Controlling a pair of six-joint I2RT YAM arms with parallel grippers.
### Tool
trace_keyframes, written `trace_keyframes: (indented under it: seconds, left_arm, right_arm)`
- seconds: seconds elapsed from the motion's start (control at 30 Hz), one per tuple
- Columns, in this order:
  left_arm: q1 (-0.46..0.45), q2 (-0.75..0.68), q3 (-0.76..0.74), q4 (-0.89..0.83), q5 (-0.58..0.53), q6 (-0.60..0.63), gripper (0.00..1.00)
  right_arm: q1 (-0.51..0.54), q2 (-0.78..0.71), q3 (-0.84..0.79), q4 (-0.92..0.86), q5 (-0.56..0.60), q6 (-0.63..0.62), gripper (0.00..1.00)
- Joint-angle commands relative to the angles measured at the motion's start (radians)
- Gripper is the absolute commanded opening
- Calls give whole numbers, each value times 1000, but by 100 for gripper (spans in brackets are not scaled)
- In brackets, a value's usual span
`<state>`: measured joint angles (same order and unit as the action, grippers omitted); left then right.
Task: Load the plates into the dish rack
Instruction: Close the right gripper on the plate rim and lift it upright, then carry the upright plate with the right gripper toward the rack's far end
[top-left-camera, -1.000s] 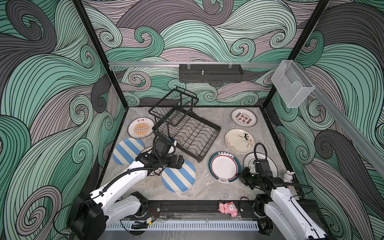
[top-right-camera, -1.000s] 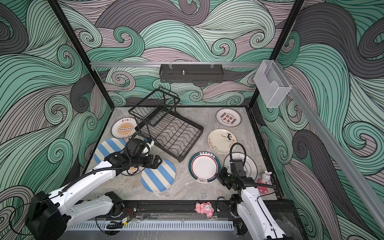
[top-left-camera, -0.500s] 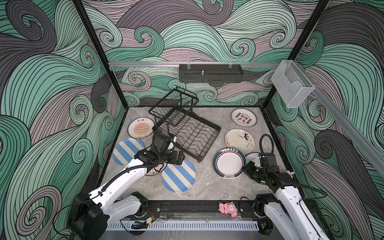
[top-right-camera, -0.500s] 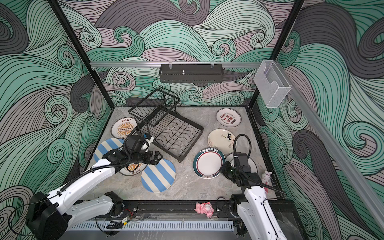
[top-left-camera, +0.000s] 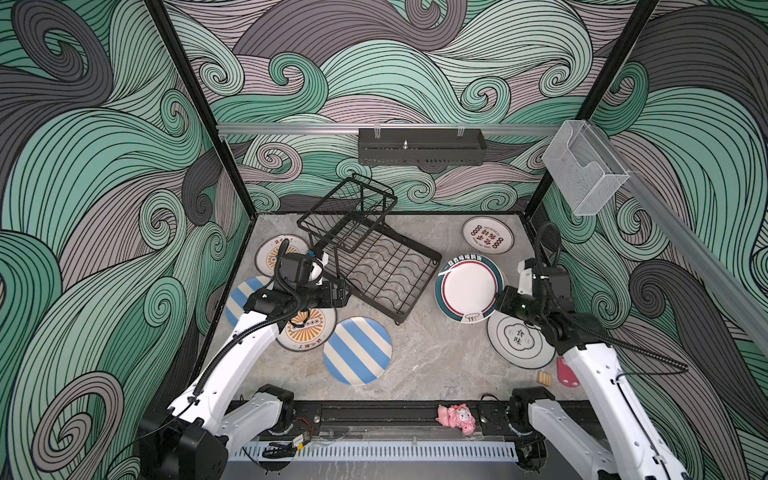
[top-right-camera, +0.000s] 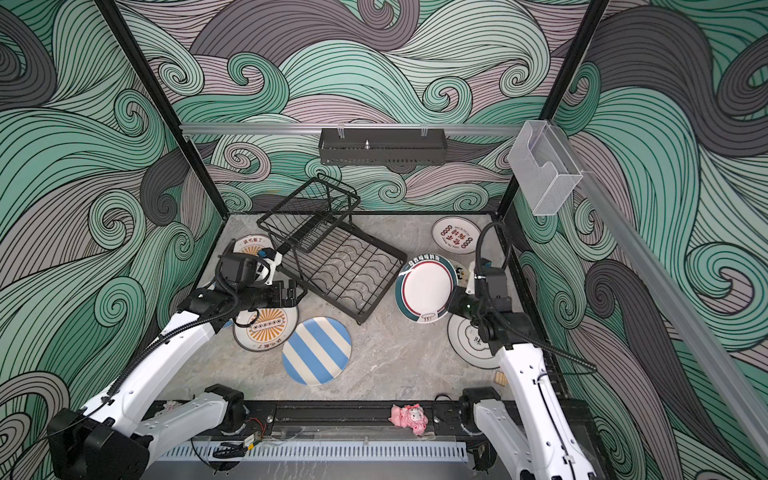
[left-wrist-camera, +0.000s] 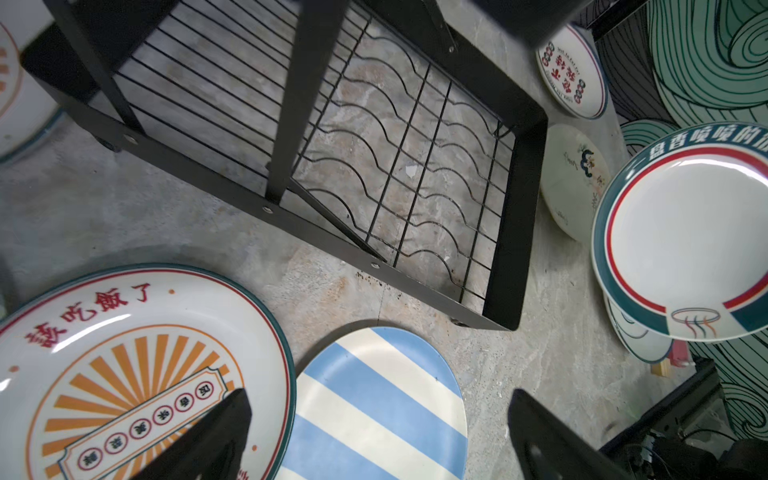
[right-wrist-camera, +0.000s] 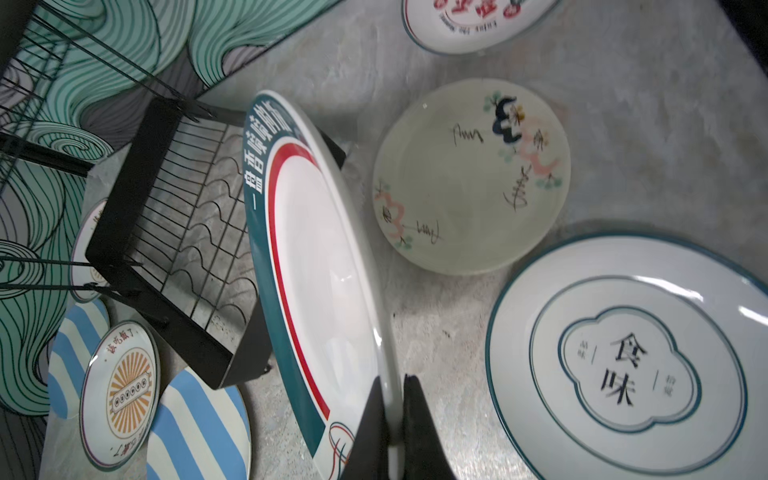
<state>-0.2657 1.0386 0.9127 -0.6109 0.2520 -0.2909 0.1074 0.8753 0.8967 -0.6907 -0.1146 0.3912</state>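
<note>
The black wire dish rack (top-left-camera: 374, 266) (left-wrist-camera: 374, 166) stands askew at mid-table with no plate in it. My right gripper (right-wrist-camera: 395, 415) is shut on the rim of the green-rimmed plate (top-left-camera: 468, 289) (right-wrist-camera: 316, 270), held tilted above the table just right of the rack. My left gripper (top-left-camera: 338, 293) (left-wrist-camera: 378, 399) hovers open at the rack's near-left corner, over an orange sunburst plate (top-left-camera: 305, 332) and a blue striped plate (top-left-camera: 357, 351). Flat on the table lie another striped plate (top-left-camera: 239, 295), a second sunburst plate (top-left-camera: 274, 255), a red-lettered plate (top-left-camera: 488, 240), a doodled cream plate (right-wrist-camera: 469, 174) and a flower-outline plate (top-left-camera: 519, 340).
A black perforated tray (top-left-camera: 419, 145) hangs on the back wall and a clear plastic box (top-left-camera: 582, 170) on the right rail. A pink toy (top-left-camera: 455, 415) sits on the front rail. A small red piece (top-left-camera: 563, 374) and a tan piece (top-left-camera: 543, 377) lie near the right arm.
My right gripper has lifted the green-rimmed plate off the table, carried it back toward the rack and tipped it up. My left gripper has edged toward the rack's corner.
</note>
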Motion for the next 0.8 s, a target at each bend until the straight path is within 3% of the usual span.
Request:
trace_keyframes:
  seconds: [0.0, 0.27, 0.43, 0.6, 0.77]
  left_arm:
    - [33, -29, 43, -55, 0, 81, 98]
    - [74, -28, 68, 28, -11, 81, 99]
    - [96, -33, 49, 73, -2, 99, 98]
    - [112, -47, 38, 71, -1, 99, 99]
    - [114, -64, 5, 108, 3, 58, 99]
  right_arm:
    - [35, 57, 102, 168, 24, -88, 0]
    - [252, 292, 386, 317, 212, -263, 0]
    - [307, 442, 551, 442, 234, -353, 0]
    - [336, 606, 756, 451, 188, -423, 0]
    - [393, 731, 895, 522, 306, -489, 0]
